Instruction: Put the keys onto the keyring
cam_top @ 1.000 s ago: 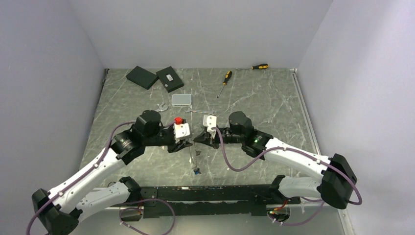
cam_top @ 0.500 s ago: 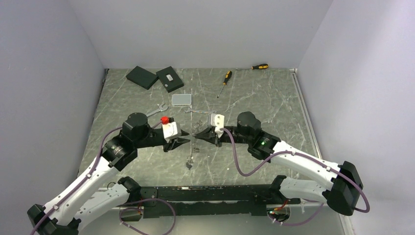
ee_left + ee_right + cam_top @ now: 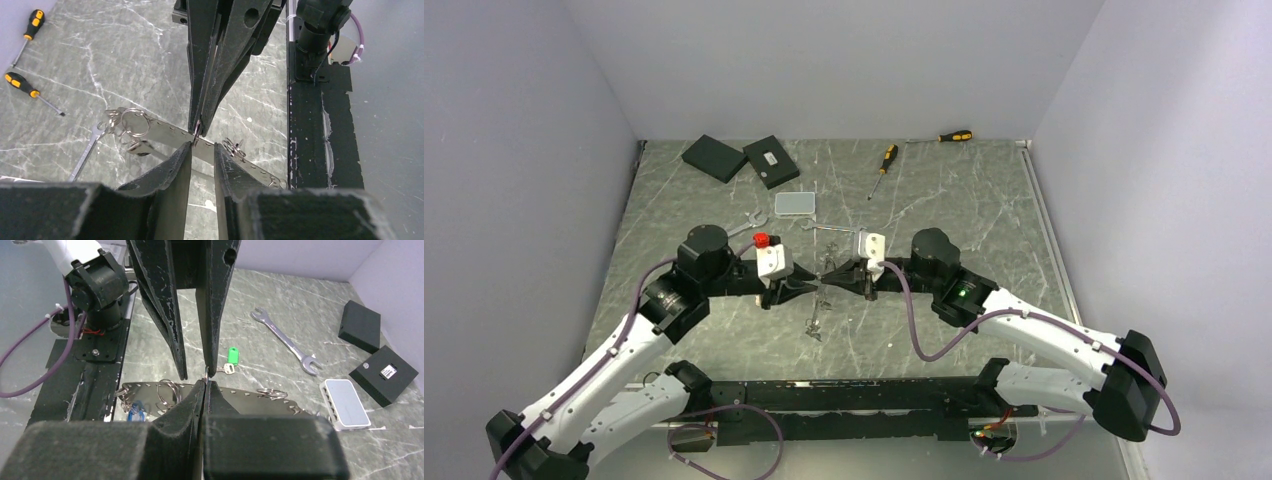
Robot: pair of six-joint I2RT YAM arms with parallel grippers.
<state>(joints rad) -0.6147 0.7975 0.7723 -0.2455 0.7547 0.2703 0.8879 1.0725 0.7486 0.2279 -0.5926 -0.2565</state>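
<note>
mid-table, right gripper (image 3: 206, 382) clamps what looks like the keyring (image 3: 206, 373) wire; left gripper (image 3: 202, 147) slightly spread just beside it. close left slowly, tips aligned, no twist.

No legible text, brand or number in any view. One candidate only: a small white label with dark marks on the top face of the flat black rectangular box (image 3: 382, 375) lying on the grey marbled desk (image 3: 280, 305). It is too small and blurred to read from the right wrist or top view.
</note>
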